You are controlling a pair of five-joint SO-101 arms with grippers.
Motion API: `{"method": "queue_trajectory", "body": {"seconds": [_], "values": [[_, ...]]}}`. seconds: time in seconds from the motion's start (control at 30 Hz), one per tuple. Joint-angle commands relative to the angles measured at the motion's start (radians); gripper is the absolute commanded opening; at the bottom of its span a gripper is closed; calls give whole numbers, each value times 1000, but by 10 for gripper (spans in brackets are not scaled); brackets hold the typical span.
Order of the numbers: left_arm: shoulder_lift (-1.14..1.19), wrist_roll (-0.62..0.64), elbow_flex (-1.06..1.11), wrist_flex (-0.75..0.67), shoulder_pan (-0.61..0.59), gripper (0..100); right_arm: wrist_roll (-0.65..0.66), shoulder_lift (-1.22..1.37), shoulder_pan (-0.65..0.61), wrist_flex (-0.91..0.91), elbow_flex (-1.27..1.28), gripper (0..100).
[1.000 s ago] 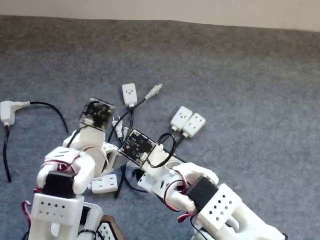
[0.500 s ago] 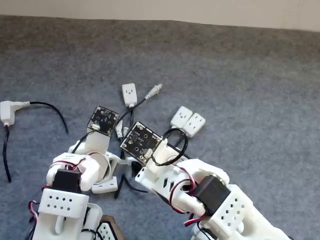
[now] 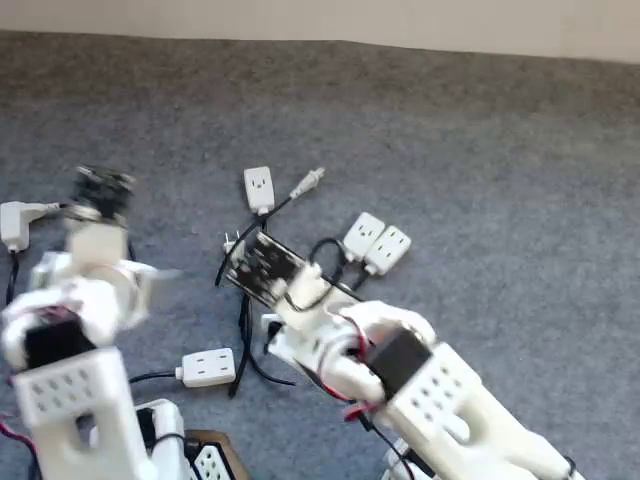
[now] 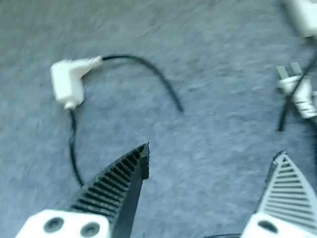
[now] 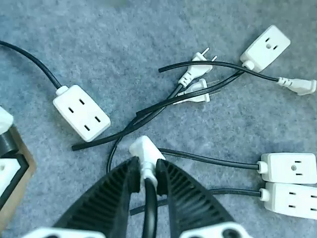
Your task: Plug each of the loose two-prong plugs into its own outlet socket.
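Note:
My left gripper (image 4: 210, 158) hangs open over bare carpet with nothing between its fingers. Just beyond it lies a white outlet with a plug (image 4: 69, 82) in it and a black cord from each, also seen at the far left of the high view. A loose two-prong plug (image 4: 297, 91) lies off to one side. My right gripper (image 5: 146, 168) is shut on a white plug (image 5: 143, 151) with a black cord, low over the tangle of cords. Near it are two loose plugs (image 5: 195, 69), a double outlet (image 5: 81, 111), a single outlet (image 5: 266, 48) and two side-by-side outlets (image 5: 288, 167).
In the high view the single outlet (image 3: 258, 188) and a cord-end plug (image 3: 308, 183) lie at the centre back, the paired outlets (image 3: 375, 243) to the right, and another outlet (image 3: 208, 367) near the arm bases. A brown box (image 3: 215, 455) sits at the front edge. Grey carpet (image 3: 480, 150) stretches to the right.
My left arm has swung left, away from the tangle and toward the white outlet at the far left. My right arm has shifted slightly, still over the cords.

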Motion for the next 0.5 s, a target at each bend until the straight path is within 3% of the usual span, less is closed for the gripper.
{"method": "queue_trajectory", "body": {"seconds": [0.0, 0.17, 0.37, 0.47], "values": [[363, -48, -291, 43, -189, 372, 41, 243, 8, 10, -211, 6], [788, -120, -644, 120, -367, 372, 83, 486, 2, 128, -483, 6], [1133, -244, -955, 117, -492, 372, 586, 587, -173, 208, -522, 6], [1270, -299, -1044, 115, -522, 372, 733, 636, -216, 211, -529, 6]]}}
